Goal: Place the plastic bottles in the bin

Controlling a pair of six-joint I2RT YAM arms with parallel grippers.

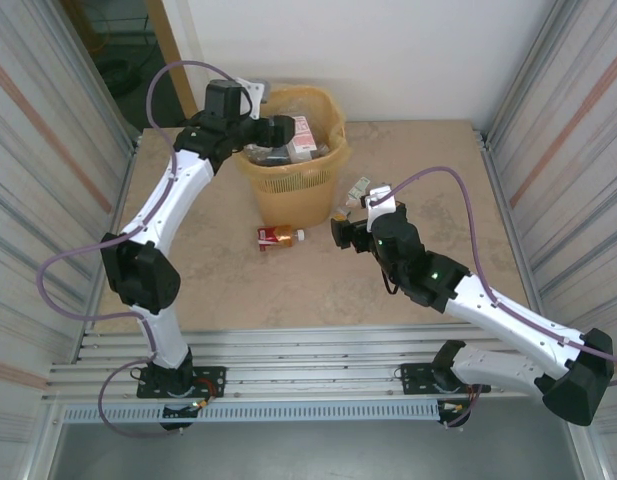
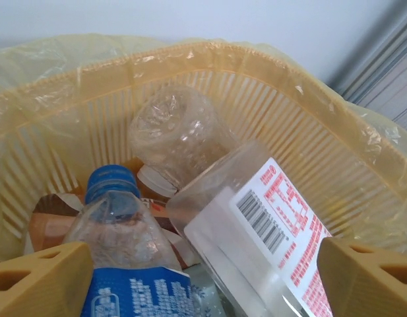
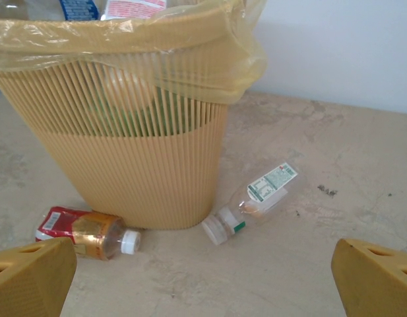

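- Ribbed, tapered orange-yellow bin [image 3: 144, 165] with a crinkly yellow liner stands on the table [image 3: 335, 158], smooth clear plastic bottles [image 2: 177, 132] heaped inside.
- Left gripper [image 2: 203, 267] above the heap: fingers spread, empty.
- Right gripper [image 3: 203, 264]: wide apart, empty.
- Red-labelled bottle [image 3: 84, 231] and clear bottle [image 3: 256, 198] lie at the bin's foot.

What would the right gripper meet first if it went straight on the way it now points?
Either the wall of the bin or the clear bottle with the green-and-white label, lying on the table; depth is unclear, so either could come first.
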